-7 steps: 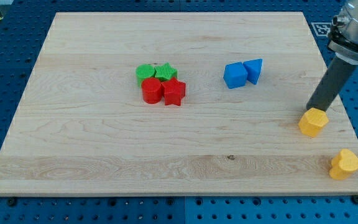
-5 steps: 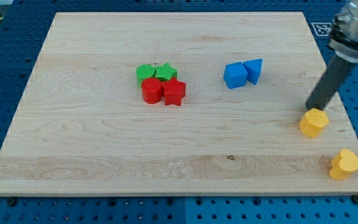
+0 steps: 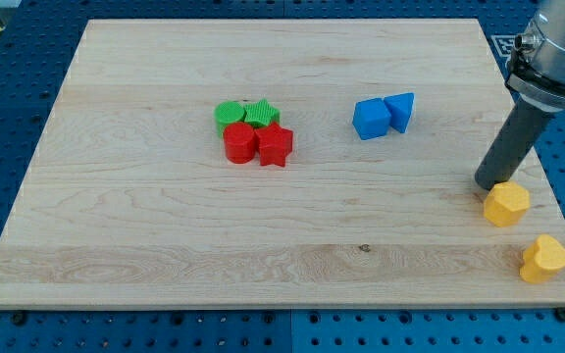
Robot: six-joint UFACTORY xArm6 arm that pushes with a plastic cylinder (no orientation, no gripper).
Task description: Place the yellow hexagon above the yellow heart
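The yellow hexagon [image 3: 507, 205] lies near the board's right edge. The yellow heart [image 3: 543, 259] lies below it and a little to its right, at the board's bottom right corner. A small gap separates the two. My tip [image 3: 488, 183] rests on the board just at the hexagon's upper left side, touching or nearly touching it. The dark rod slants up to the view's right.
A blue block [image 3: 371, 119] and a blue triangle [image 3: 400, 110] sit together above the board's centre right. A green block [image 3: 229, 115], a green star [image 3: 261, 114], a red cylinder [image 3: 240, 143] and a red star [image 3: 276, 145] cluster at centre left. The board's right edge [image 3: 547, 186] is close to the hexagon.
The yellow hexagon has slid down and to the right, closer to the yellow heart. My tip has followed it a little down.
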